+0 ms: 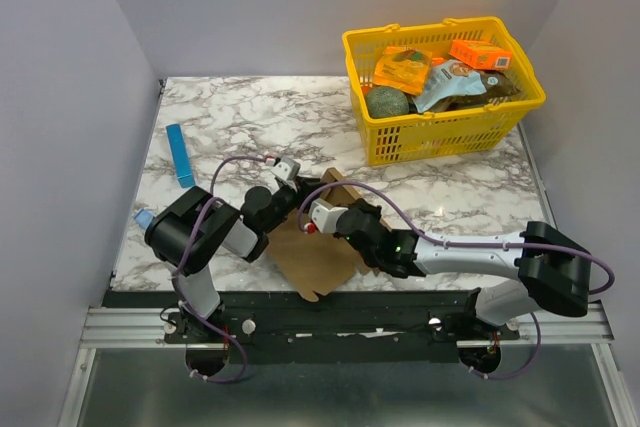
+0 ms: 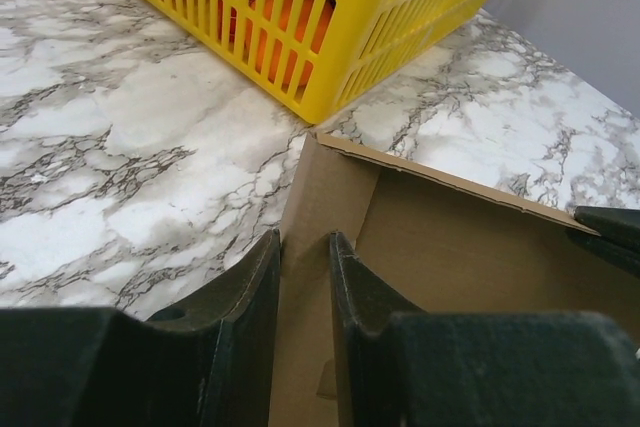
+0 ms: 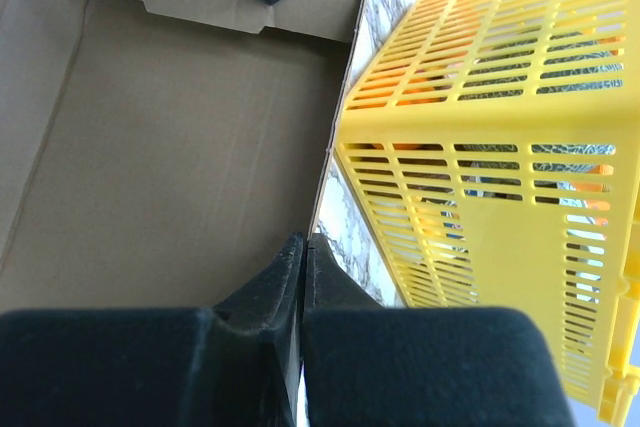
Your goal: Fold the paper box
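The paper box [image 1: 318, 259] is a plain brown cardboard sheet, partly raised, lying at the table's near edge between my two arms. My left gripper [image 1: 303, 190] reaches in from the left. In the left wrist view its jaws [image 2: 305, 242] straddle an upright corner wall of the box [image 2: 450, 237], with cardboard filling the gap. My right gripper [image 1: 333, 199] comes in from the right. In the right wrist view it [image 3: 303, 242] pinches the thin edge of a side wall, the box's floor [image 3: 180, 147] spreading to the left. The box's middle is hidden under the arms.
A yellow basket [image 1: 440, 137] with orange boxes and other goods stands at the back right, close beyond the box [image 2: 330, 57] [image 3: 500, 197]. A thin blue strip [image 1: 180, 154] lies at the left. A small light-blue object [image 1: 143, 217] sits by the left arm.
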You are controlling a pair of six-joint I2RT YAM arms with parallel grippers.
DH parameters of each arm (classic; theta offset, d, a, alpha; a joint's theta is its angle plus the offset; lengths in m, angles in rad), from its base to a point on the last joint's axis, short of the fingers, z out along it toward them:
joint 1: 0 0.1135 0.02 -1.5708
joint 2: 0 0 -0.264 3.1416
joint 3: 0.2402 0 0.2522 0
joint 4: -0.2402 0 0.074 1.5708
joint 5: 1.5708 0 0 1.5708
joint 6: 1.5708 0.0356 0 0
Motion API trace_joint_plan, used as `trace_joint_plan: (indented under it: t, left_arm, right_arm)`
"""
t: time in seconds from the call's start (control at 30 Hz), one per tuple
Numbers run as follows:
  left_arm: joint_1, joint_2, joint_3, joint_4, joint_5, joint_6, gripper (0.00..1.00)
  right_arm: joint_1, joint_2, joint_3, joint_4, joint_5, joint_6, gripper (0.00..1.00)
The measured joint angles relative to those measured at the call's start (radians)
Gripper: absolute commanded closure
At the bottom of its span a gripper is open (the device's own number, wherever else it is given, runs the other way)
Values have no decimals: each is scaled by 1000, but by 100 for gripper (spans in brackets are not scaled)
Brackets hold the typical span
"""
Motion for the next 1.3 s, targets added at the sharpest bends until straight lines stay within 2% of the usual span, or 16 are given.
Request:
trace_joint_plan:
  t: [0.1, 0.47, 0.6, 0.67, 0.7, 0.77, 0.8, 0.83, 0.93, 1.07, 1.3]
  left_arm:
    - [-1, -13, -31, 17, -11, 3, 100]
    - [-18, -97, -150, -32, -3, 6, 100]
    - [-21, -137, -153, -40, -3, 0, 100]
    - [-21, -186, -154, -74, -4, -9, 93]
    - [-21, -211, -154, -89, -4, -11, 88]
    - [-20, -275, -147, -152, -4, -15, 67]
    - [-21, -320, -138, -199, -5, -13, 56]
    - [-20, -352, -127, -238, -5, -13, 38]
    - [-20, -431, -74, -371, -8, 8, 22]
    - [-21, -422, 58, -588, -7, 48, 20]
    - [-21, -308, 195, -846, 20, 92, 19]
  right_arm:
    - [0, 0, -4, 8, -14, 1, 81]
    - [6, 0, -47, 76, -86, 13, 82]
    - [-3, -2, -50, 82, -103, 46, 78]
    - [-12, -13, -50, 77, -119, 81, 72]
    - [-18, -23, -49, 70, -129, 107, 64]
    - [-36, -45, -47, 51, -153, 167, 56]
    - [-45, -57, -41, 36, -166, 205, 49]
    - [-56, -68, -29, 13, -180, 241, 46]
    - [-91, -94, 16, -56, -214, 360, 38]
    - [-140, -144, 50, -143, -262, 511, 32]
    - [-234, -327, 43, -235, -339, 739, 27]
